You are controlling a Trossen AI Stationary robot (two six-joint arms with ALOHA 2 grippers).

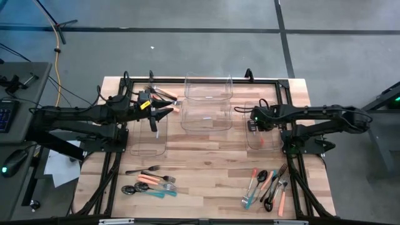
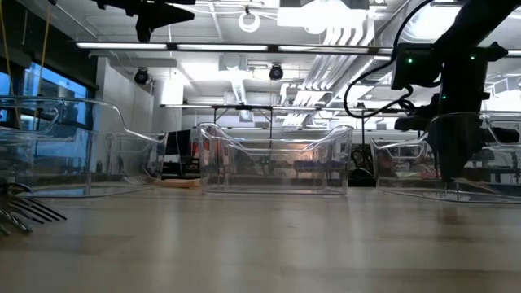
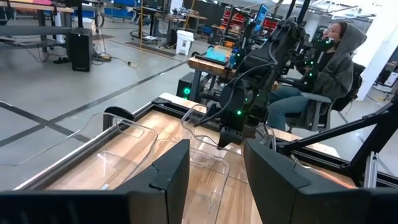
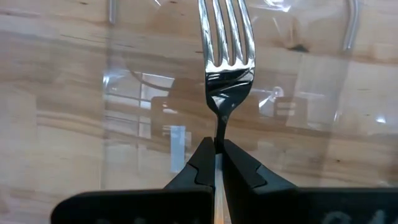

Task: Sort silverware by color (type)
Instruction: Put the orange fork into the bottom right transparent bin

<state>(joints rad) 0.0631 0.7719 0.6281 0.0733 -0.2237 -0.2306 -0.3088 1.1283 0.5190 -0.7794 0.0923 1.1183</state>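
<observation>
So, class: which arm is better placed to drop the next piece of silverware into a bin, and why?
The right. Its gripper is shut on a fork, over the right-hand clear bin. The left gripper holds nothing, its fingers apart above the left bin, so it would probably have to fetch a piece first.

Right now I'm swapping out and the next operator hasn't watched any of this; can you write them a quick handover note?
Right pincer: shut on a fork, over the right bin.
Left pincer: open, empty, raised over the left bin.
Left and middle bins look empty.
Left to sort: the near-left pile, the near-right pile, and a few pieces at the far left edge.
</observation>
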